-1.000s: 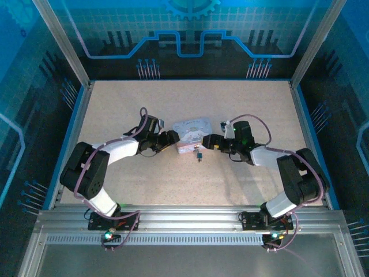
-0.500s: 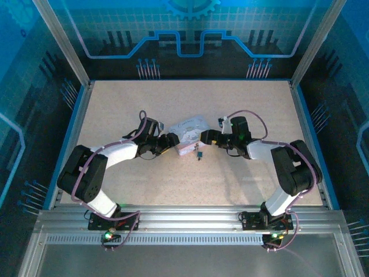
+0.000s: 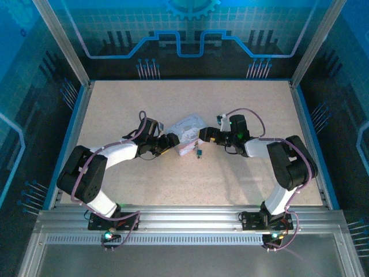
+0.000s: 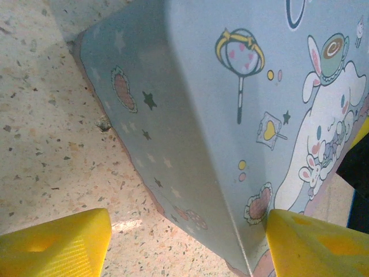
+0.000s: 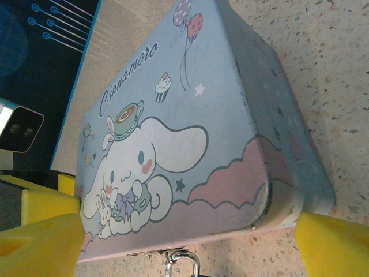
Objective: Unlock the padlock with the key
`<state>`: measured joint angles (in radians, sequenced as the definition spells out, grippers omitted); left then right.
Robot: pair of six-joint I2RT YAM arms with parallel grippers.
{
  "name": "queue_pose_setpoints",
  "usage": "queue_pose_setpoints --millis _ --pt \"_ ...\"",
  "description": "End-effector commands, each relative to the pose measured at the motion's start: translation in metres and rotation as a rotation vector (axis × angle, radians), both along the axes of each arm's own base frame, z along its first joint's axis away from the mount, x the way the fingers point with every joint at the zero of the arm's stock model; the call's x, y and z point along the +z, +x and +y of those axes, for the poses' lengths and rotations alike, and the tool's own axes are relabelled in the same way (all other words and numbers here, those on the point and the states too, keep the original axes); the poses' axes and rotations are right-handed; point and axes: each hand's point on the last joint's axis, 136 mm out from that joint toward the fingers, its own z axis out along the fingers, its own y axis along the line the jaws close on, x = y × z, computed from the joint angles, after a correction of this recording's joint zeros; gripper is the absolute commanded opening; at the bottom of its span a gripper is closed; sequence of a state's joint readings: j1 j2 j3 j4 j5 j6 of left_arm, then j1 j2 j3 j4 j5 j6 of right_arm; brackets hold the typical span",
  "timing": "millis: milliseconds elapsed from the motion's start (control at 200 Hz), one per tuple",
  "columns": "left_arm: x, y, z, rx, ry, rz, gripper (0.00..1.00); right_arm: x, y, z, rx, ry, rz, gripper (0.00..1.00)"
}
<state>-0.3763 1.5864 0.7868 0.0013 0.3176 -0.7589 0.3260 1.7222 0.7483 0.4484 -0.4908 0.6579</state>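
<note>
Top external: box (image 3: 190, 128), flanked by left gripper (image 3: 171, 141) and right gripper (image 3: 203, 135), jaws wide open, gripping nothing. Padlock (image 3: 198, 153) at box front. Advice: steady box first.

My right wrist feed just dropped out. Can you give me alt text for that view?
A pale blue cartoon-printed tin box lies on the speckled table, between the two yellow fingers of the right gripper, which are spread wide at the bottom corners. The silvery shackle of the padlock shows at the box's near edge, bottom centre.
</note>
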Motion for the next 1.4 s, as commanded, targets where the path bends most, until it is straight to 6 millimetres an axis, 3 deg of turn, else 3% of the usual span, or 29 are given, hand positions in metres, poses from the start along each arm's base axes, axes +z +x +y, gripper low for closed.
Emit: queue_pose_setpoints --millis 0,270,665,795,915,1071,1176,1391 --pt "-0.021 -0.027 0.009 -0.011 0.065 0.097 0.73 0.018 0.007 0.000 0.010 0.020 -0.056 0.95" --pt "0.002 -0.017 0.013 0.014 0.080 0.030 0.79 0.027 -0.005 -0.012 -0.017 -0.023 -0.067 0.96" --pt "0.061 -0.005 0.042 0.072 0.203 -0.197 0.90 0.049 -0.035 -0.035 -0.052 -0.054 -0.106 0.96" --pt "0.079 -0.005 0.046 0.065 0.220 -0.273 0.91 0.047 -0.047 -0.041 -0.078 -0.037 -0.093 0.96" --pt "0.091 -0.007 0.049 0.053 0.239 -0.325 0.99 0.045 -0.056 -0.046 -0.094 -0.024 -0.090 0.96" --pt "0.101 -0.009 0.055 0.064 0.256 -0.366 0.99 0.042 -0.064 -0.051 -0.105 -0.027 -0.087 0.96" --pt "0.109 -0.010 0.052 0.052 0.245 -0.390 0.99 0.039 -0.070 -0.053 -0.110 -0.028 -0.082 0.96" --pt "0.127 -0.011 0.029 -0.053 0.205 -0.404 0.99 0.037 -0.075 -0.055 -0.111 -0.033 -0.088 0.96"
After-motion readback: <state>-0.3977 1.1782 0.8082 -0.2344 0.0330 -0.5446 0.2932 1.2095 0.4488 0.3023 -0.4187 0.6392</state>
